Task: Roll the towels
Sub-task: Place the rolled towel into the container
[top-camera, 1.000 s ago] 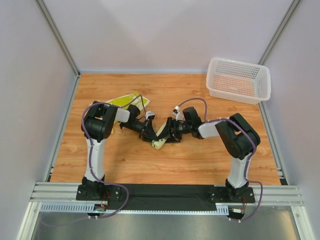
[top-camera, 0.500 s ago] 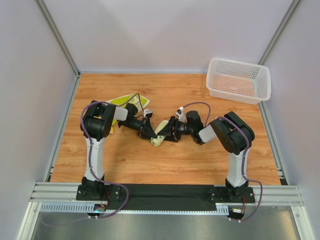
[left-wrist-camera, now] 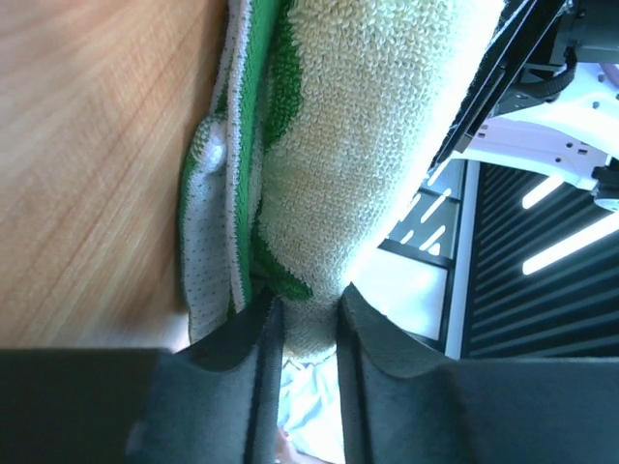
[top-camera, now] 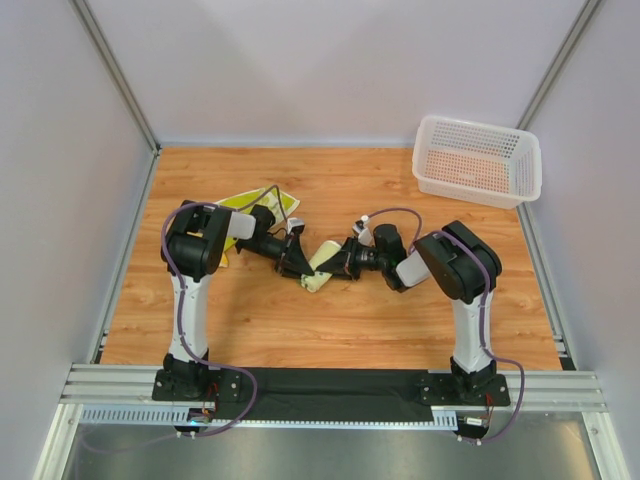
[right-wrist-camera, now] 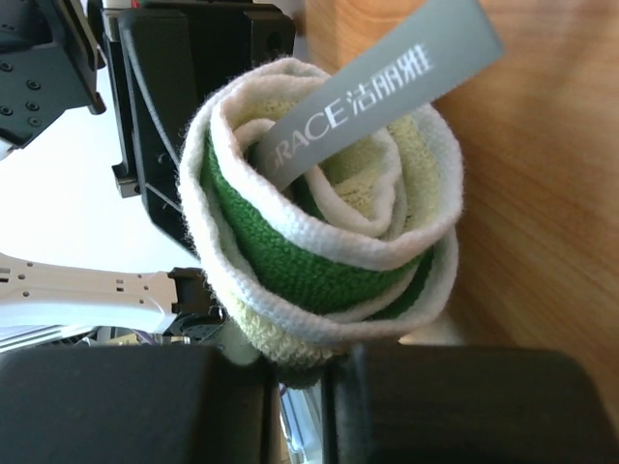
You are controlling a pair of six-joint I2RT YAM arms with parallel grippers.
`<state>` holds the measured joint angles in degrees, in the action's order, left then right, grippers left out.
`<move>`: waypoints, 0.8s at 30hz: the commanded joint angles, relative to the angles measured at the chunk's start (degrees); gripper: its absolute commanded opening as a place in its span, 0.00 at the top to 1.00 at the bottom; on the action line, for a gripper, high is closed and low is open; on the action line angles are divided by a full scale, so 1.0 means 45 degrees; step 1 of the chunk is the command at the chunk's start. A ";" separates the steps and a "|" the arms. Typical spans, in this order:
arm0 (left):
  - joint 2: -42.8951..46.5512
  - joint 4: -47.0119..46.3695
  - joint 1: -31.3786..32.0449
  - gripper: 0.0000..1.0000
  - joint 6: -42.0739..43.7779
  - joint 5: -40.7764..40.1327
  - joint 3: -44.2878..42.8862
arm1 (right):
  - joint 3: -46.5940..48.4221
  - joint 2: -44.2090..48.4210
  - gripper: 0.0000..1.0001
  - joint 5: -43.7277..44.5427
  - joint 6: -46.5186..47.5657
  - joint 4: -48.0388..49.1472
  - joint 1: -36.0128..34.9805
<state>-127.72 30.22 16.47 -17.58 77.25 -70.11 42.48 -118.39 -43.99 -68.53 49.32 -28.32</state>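
top: bright, even, soft shadows | wrists: blown-out glare behind towel (left-wrist-camera: pixel 368 145) | table (left-wrist-camera: pixel 87 145) blurred

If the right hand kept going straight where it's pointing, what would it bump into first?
The right hand would meet the rolled towel first; it's already touching it. Just behind that, probably the left hand, holding the other end.

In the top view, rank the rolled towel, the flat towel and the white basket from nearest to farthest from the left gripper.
1. rolled towel, in the middle, held in the jaws of the left gripper.
2. flat towel, lying spread out toward the back left.
3. white basket, in the far right corner.
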 commanded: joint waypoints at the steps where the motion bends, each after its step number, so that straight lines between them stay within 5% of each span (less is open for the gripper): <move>1: -0.1228 0.2228 -0.0281 0.67 -0.1582 -0.2827 0.0541 | 0.0441 -0.0372 0.98 0.0791 0.0268 -0.0546 0.0238; 9: 0.1328 0.4103 -0.0281 0.42 -0.0487 -0.5154 -0.0533 | 0.2355 0.1131 1.00 -0.0125 0.2455 -0.4354 0.0257; 14: 0.3516 0.4535 -0.0281 0.32 -0.0448 -0.5955 -0.1314 | 0.4619 0.1658 1.00 -0.2642 0.4131 -0.6929 0.0588; 18: 0.5233 0.4399 -0.0281 0.26 -0.0662 -0.6542 -0.1355 | 0.7795 0.1972 1.00 -0.3524 0.8574 -1.3047 0.1678; 21: 0.5861 0.4321 -0.0281 0.25 -0.0663 -0.6834 -0.1199 | 0.9053 0.2030 1.00 -0.4111 0.9933 -1.5326 0.3120; 24: 0.6564 0.3893 -0.0281 0.25 -0.0741 -0.7011 -0.0595 | 0.9680 0.2245 1.00 -0.4171 1.0014 -1.5353 0.4780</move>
<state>-100.60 47.90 15.29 -19.51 48.47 -74.59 82.85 -111.83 -59.33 -31.24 -8.69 -14.83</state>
